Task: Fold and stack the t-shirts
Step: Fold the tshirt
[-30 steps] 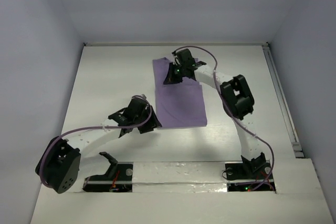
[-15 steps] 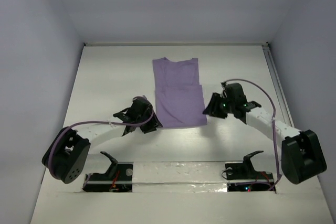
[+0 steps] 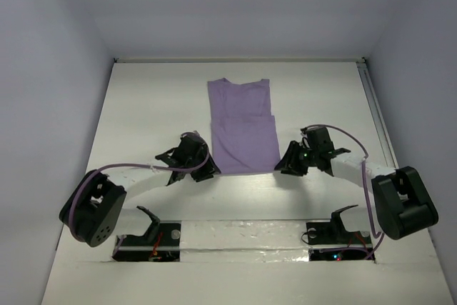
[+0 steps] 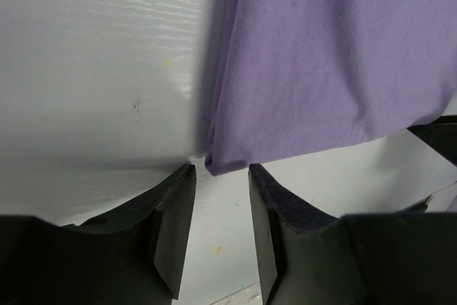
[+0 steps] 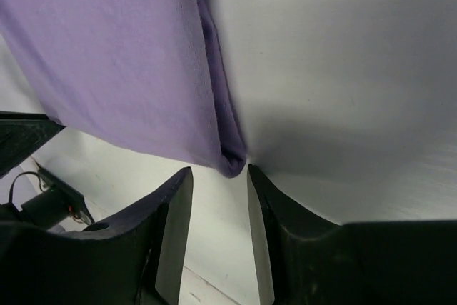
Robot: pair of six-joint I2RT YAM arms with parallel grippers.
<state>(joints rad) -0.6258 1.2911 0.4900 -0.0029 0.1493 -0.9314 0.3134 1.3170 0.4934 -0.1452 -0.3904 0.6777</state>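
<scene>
One lavender t-shirt (image 3: 243, 121) lies flat on the white table, folded into a long strip with a doubled near half. My left gripper (image 3: 211, 170) sits open at its near left corner (image 4: 221, 162), the corner just ahead of the gap between the fingertips. My right gripper (image 3: 283, 166) is open at the near right corner (image 5: 230, 162), which likewise lies just beyond its fingertips. Neither gripper holds cloth.
White walls enclose the table on three sides. A metal rail (image 3: 380, 130) runs along the right edge. Both arm bases (image 3: 243, 237) sit on a strip at the near edge.
My right arm has swung back from the shirt's far end, letting go of it, and come down to the near right corner. The left gripper has narrowed slightly at the near left corner.
</scene>
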